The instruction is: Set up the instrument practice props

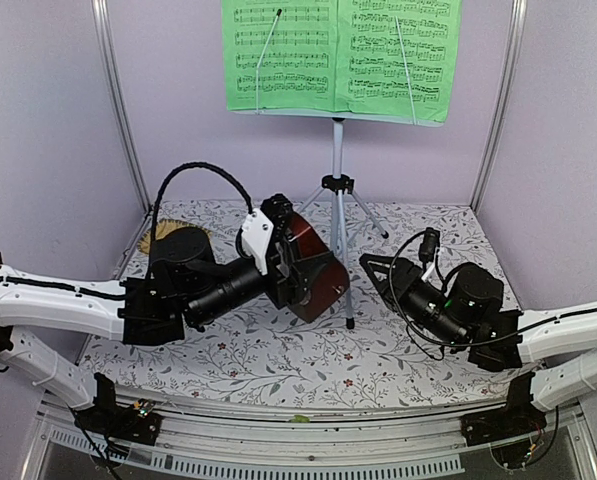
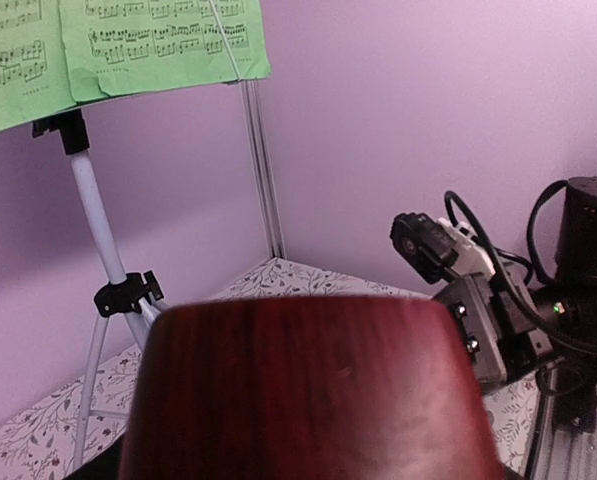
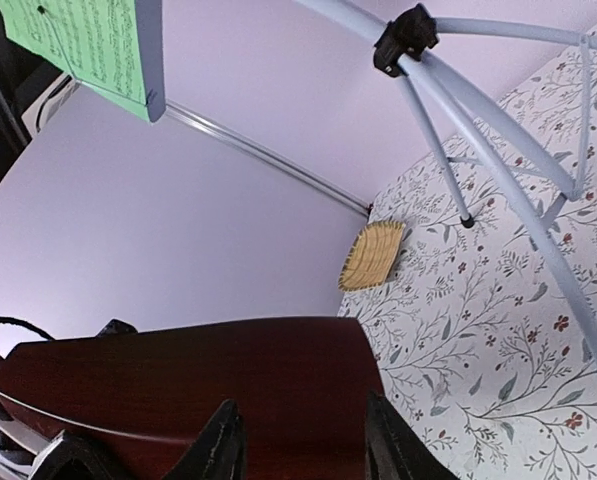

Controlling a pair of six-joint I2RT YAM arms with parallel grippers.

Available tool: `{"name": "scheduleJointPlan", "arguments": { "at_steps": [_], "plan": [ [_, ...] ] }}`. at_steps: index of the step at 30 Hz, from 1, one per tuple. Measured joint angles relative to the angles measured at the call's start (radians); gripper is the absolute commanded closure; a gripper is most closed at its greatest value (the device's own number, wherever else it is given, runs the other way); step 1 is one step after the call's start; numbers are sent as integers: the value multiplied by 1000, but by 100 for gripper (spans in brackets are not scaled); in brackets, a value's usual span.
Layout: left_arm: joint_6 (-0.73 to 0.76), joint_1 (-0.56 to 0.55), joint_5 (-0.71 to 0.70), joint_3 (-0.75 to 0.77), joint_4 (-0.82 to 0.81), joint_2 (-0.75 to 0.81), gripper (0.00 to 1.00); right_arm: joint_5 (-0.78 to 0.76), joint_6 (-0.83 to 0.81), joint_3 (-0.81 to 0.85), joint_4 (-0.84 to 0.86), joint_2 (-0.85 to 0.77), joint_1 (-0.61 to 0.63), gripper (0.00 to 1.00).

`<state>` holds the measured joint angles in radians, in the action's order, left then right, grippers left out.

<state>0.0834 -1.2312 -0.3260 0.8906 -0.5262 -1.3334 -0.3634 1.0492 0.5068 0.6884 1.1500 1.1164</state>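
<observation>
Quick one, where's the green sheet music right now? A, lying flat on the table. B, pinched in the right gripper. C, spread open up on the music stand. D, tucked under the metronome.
C: the green sheet music is spread open on the music stand, well above the table, while the left gripper holds only the metronome.

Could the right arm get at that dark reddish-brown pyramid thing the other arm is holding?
Probably yes. The right tool is open and faces the dark reddish-brown pyramid metronome with nothing between. But the left tool grips it, and the silver stand leg stands close by.
</observation>
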Motion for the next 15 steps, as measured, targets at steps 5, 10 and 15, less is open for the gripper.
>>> {"name": "scheduleJointPlan", "arguments": {
  "at_steps": [5,10,15],
  "plan": [
    [-86,18,-46,0,95,0,100,-37,-130,-74,-84,-85,-4,28],
    [-212,32,-135,0,183,-16,100,-66,-262,-112,-148,-201,-4,18],
    [-322,35,-190,-19,204,-76,100,-77,-365,-122,-171,-273,-4,12]
  ]
}}
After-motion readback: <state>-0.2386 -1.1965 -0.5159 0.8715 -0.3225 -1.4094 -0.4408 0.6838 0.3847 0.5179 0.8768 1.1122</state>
